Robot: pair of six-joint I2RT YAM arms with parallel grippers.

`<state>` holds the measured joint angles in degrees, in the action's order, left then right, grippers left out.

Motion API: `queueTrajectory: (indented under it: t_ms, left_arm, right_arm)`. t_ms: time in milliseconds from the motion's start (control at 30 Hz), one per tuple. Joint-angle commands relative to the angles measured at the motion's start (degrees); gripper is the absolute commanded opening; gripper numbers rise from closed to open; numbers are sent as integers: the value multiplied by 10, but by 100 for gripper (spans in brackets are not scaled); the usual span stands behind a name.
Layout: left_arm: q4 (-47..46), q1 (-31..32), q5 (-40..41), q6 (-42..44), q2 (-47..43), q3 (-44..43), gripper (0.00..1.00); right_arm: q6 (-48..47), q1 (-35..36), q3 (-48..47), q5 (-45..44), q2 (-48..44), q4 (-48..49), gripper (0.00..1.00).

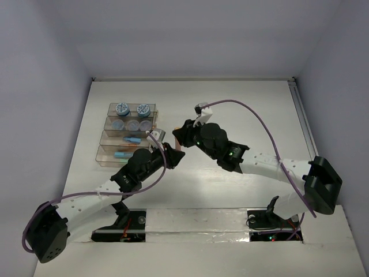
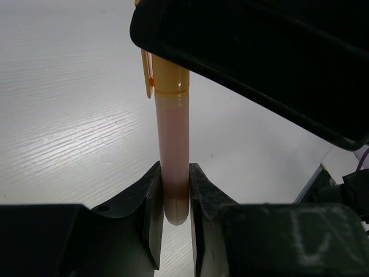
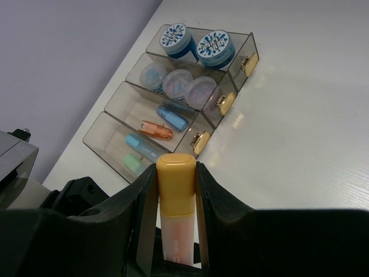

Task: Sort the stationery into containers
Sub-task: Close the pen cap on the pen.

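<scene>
A marker with a pale pink barrel and a yellow-orange cap hangs above the table between both grippers. My left gripper is shut on the barrel's rounded tail end. My right gripper is shut on the cap end. In the top view the two grippers meet just right of the containers, a stepped block of four brown-tinted trays. The far tray holds two blue jars with patterned tops. In the tray beside it lie three pale round jars. A blue marker and an orange marker lie in the third tray. The nearest tray holds blue and green ones.
Gold latches stick out from the tray ends that face the grippers. White wood-grain table stretches to the right and behind the arms. A purple cable arcs over the right arm. White walls close the back and sides.
</scene>
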<state>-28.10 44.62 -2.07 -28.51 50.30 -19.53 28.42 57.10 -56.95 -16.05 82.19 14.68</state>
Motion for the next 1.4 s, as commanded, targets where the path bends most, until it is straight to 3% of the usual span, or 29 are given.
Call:
queueTrajectory:
  t_ms: [0,533,933,1367]
  left_arm:
    - [-28,-2,40,13,-32,-39,0]
    - [44,-19,68,43,-106,-169,0]
    - [24,-85,-4,11,-84,-173,0]
    - [33,-110,-4,9,-97,-181,0]
  right_arm:
    - [6,18,9,21,-4,-18,0]
    - [76,58,115,52,-8,6,0]
    - [116,103,157,35,-5,18,0]
    - [145,134,165,53,19,16,0]
